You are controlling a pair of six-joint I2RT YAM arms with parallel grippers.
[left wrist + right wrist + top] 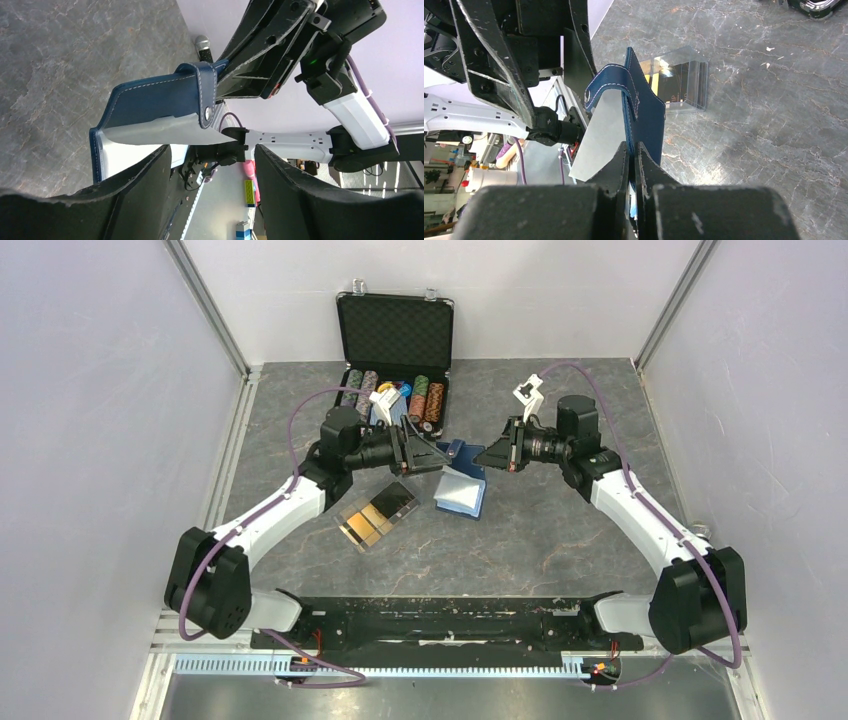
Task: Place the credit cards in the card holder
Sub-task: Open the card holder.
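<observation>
The navy card holder (462,487) hangs open above the table, its pale blue inside (150,132) spread and its snap tab (206,87) folded over the top edge. My right gripper (632,147) is shut on the holder's navy flap (646,112) from the right. My left gripper (212,150) stands open just left of the holder, and between its fingers I see part of my right arm and the holder's pale edge against the background. The credit cards (378,512), gold and dark, lie in a clear tray below the left gripper (428,456). A dark card (676,80) shows through the tray wall.
An open black chip briefcase (395,335) with rows of poker chips (425,400) stands at the back of the table. The clear tray (352,530) sits left of centre. Grey walls and metal rails close in both sides.
</observation>
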